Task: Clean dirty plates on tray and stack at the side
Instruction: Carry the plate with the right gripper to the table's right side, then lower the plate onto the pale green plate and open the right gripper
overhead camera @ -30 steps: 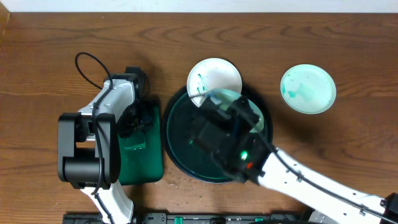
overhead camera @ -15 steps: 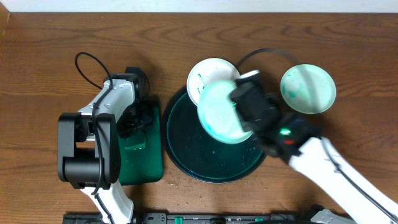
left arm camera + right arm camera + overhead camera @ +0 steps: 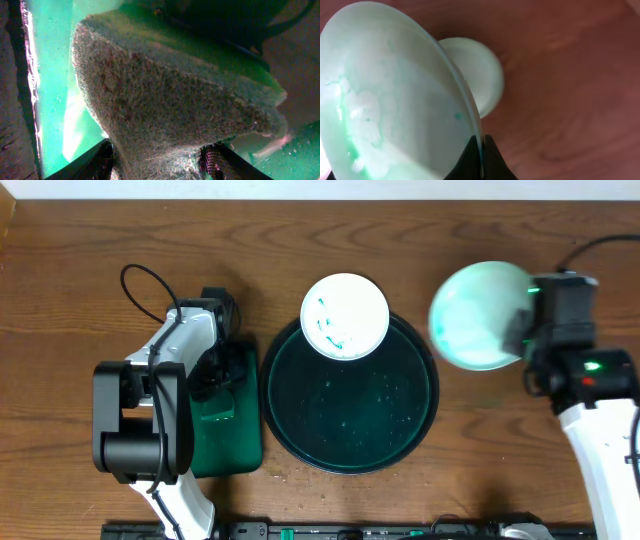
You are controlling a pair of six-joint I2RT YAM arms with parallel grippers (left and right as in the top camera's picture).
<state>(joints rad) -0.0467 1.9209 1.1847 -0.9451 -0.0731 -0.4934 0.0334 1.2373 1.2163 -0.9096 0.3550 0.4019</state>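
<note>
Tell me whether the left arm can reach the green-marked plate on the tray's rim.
Probably yes: nothing stands between the left arm and that plate, though its jaws hold a sponge.

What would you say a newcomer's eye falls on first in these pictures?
First, the green-smeared plate held in the air at the right, pinched by its rim in the right pincer above a second plate on the table. Then the large dark round tray in the middle, with a white plate marked green overlapping its far edge. At the left, the left pincer grips a green sponge.
</note>
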